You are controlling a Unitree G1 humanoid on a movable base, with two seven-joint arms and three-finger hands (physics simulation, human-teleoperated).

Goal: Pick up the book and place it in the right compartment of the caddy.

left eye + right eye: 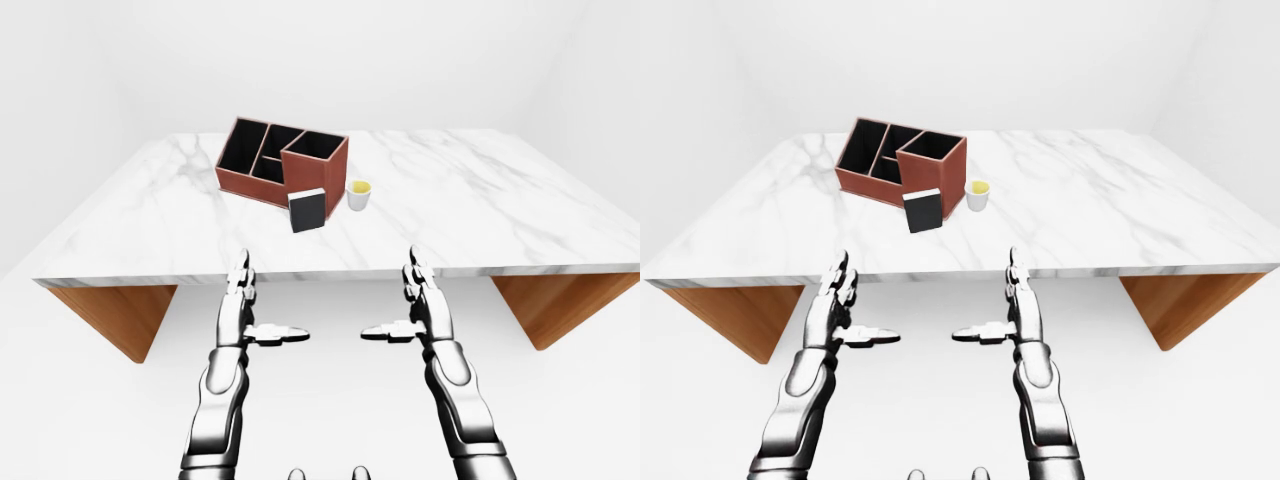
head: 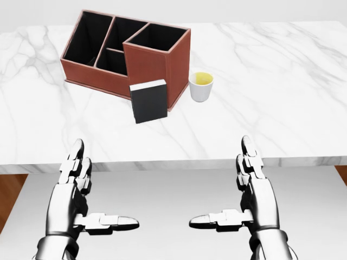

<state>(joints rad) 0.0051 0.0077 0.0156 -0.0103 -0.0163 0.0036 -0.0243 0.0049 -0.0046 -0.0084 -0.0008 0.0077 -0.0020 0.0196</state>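
Note:
A black book stands upright on the marble table, just in front of a reddish-brown caddy with several dark compartments. My left hand and right hand hover below the table's near edge, both open with fingers stretched and thumbs pointing inward. Neither touches anything. The book sits well above both hands in the head view, slightly left of centre.
A small white cup with yellow contents stands just right of the caddy. The table rests on wooden legs at both ends. White floor lies beneath my hands.

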